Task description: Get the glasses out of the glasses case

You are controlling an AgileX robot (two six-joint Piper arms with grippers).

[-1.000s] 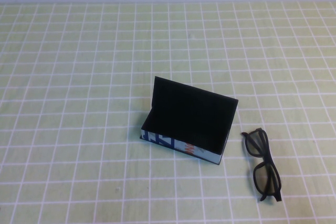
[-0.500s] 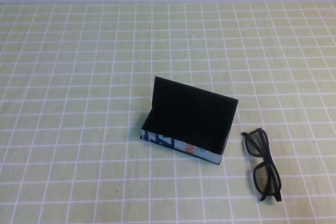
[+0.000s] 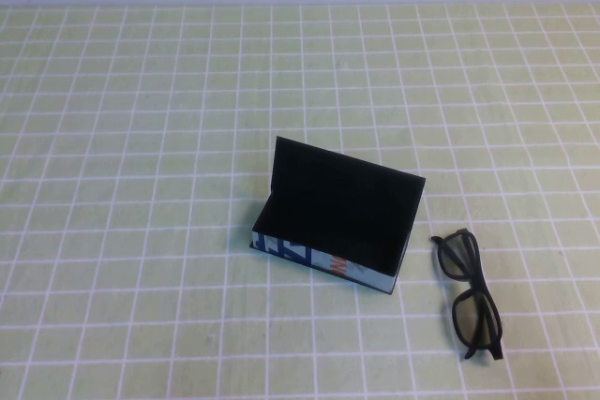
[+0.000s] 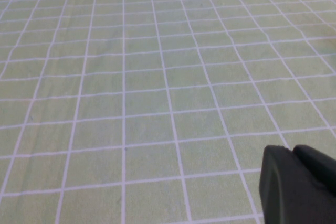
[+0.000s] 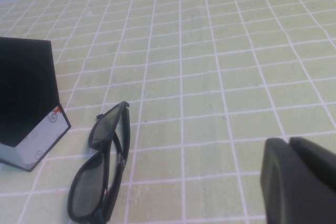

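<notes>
So the glasses (image 3: 471, 294) were already out, lying folded on the green checked tablecloth (image 3: 141, 138) just beside the glasses case (image 3: 337, 217), at about 4 o'clock from it in the high view. The case stood with its lid up and black inside showing. Neither arm showed up from above. The right gripper (image 5: 300, 182) hung low near the glasses, not touching them. The left gripper (image 4: 298, 184) sat over bare cloth. The fingers are shut on both, holding nothing.
</notes>
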